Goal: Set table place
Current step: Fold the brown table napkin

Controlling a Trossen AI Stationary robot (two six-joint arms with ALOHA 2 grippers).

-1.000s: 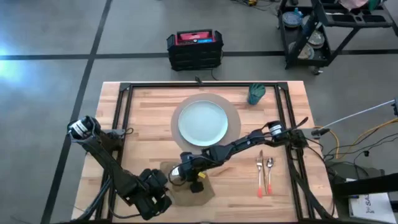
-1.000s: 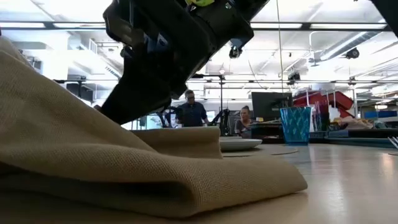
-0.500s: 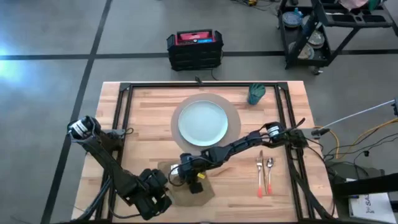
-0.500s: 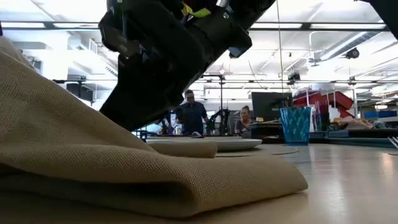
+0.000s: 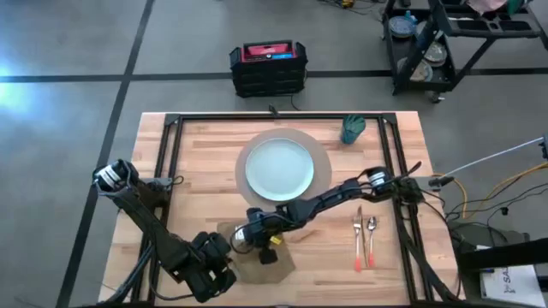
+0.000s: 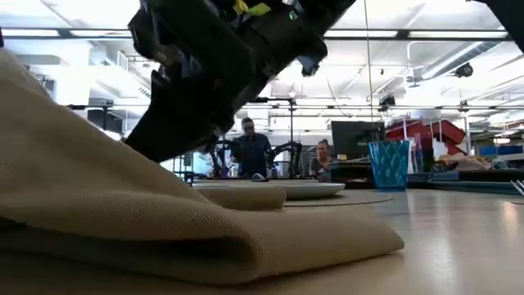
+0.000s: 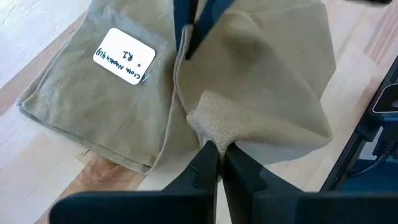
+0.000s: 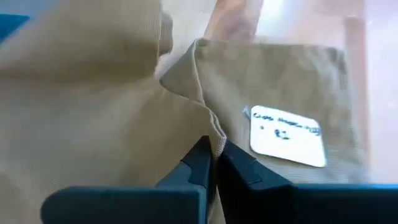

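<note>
1. The napkin [image 7: 249, 99] is pinched by the left hand [image 7: 216, 152] at the bench's [image 5: 205, 162] near edge.
2. Another fold is clamped by the right hand [image 8: 212, 152].
3. The plate [image 5: 279, 168] is centred on the mat [image 5: 323, 162].

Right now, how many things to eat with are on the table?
3: a fork, a knife and a spoon, side by side right of the plate. More could hide under the napkin.

Left end effector [image 7: 216, 151] pinches the napkin [image 7: 261, 93] fold — white label [image 7: 124, 55] showing.
</note>
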